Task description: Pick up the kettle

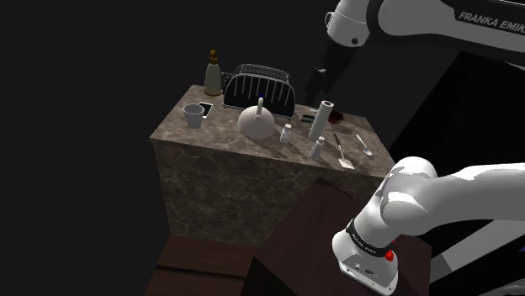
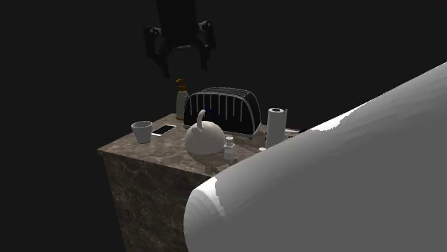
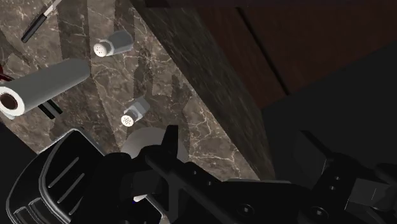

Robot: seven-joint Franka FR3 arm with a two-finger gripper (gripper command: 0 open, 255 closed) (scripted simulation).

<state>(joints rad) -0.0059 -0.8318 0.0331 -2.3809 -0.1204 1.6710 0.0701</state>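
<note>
Whitish kettle partly behind black gripper

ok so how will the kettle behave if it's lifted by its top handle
The kettle looks rigid, with a round smooth body, so a grip on the body would probably slip. Its thin arched handle sits on top, so held there it may swing or tilt. Pushed, its wide base should slide rather than tip, possibly into the shaker beside it.

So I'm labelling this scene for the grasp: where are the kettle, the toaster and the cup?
kettle (image 1: 253, 126), shoulder view, on its rounded body.
toaster (image 1: 262, 91), shoulder view, on its ribbed side.
cup (image 1: 194, 115), shoulder view, on its outer wall.
</note>
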